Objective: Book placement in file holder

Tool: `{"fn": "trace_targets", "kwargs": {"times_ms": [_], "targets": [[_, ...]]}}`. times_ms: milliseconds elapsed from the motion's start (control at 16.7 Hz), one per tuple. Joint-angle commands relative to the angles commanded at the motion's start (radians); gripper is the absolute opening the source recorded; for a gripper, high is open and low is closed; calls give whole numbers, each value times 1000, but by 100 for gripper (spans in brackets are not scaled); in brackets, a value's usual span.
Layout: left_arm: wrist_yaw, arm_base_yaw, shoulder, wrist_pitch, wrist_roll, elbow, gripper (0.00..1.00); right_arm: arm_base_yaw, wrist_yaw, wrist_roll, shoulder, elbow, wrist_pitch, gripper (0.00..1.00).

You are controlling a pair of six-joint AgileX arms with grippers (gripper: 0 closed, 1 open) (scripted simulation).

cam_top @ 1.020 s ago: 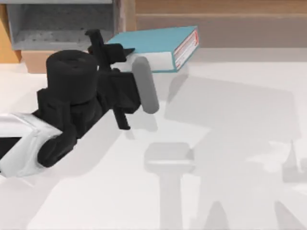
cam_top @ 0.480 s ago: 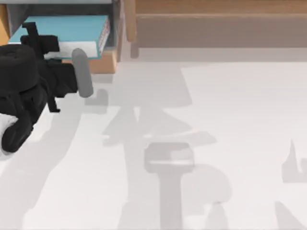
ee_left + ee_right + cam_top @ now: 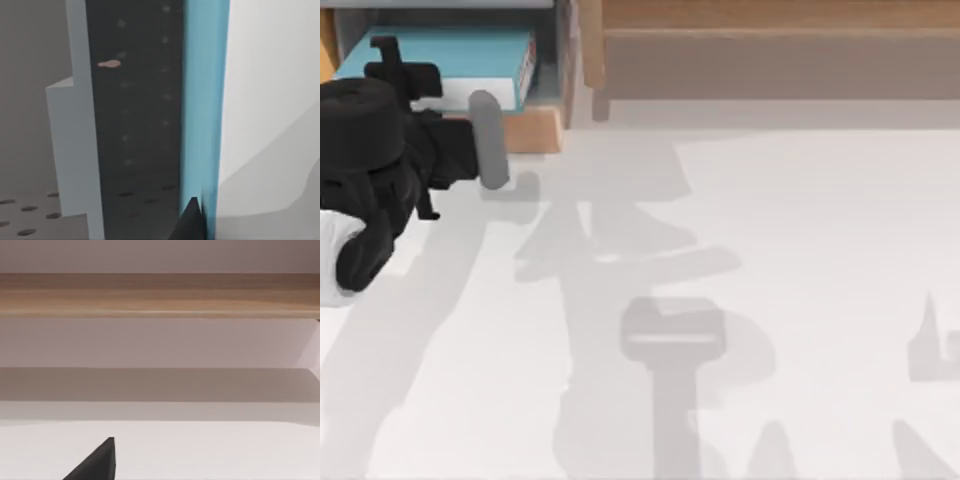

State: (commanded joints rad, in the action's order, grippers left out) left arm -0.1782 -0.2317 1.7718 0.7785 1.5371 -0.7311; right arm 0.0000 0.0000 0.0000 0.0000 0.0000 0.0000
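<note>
The teal-blue book (image 3: 455,55) lies flat inside the file holder (image 3: 538,130), between its grey walls and behind its tan front lip. The striped page edge faces the holder's right wall. My left gripper (image 3: 405,85) sits at the table's far left corner, shut on the book's near left part. In the left wrist view the book's teal edge (image 3: 200,100) runs up from one black fingertip (image 3: 192,220), next to the holder's dark grey perforated wall (image 3: 135,125). My right gripper (image 3: 97,465) is parked and faces the shelf.
A long brown wooden shelf (image 3: 770,40) runs along the back edge to the right of the holder, also seen as the shelf (image 3: 160,295) in the right wrist view. Grey shadows of the arms fall on the white tabletop (image 3: 800,250).
My left arm has carried the book leftward from the back centre into the file holder. In the last half second the book slid slightly deeper in.
</note>
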Motion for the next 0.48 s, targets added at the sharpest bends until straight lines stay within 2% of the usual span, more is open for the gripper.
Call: {"fn": "trace_targets", "kwargs": {"times_ms": [480], "targets": [[11,9,68,-7,5,-76,0,0,0,0,0,0,0,100]]}}
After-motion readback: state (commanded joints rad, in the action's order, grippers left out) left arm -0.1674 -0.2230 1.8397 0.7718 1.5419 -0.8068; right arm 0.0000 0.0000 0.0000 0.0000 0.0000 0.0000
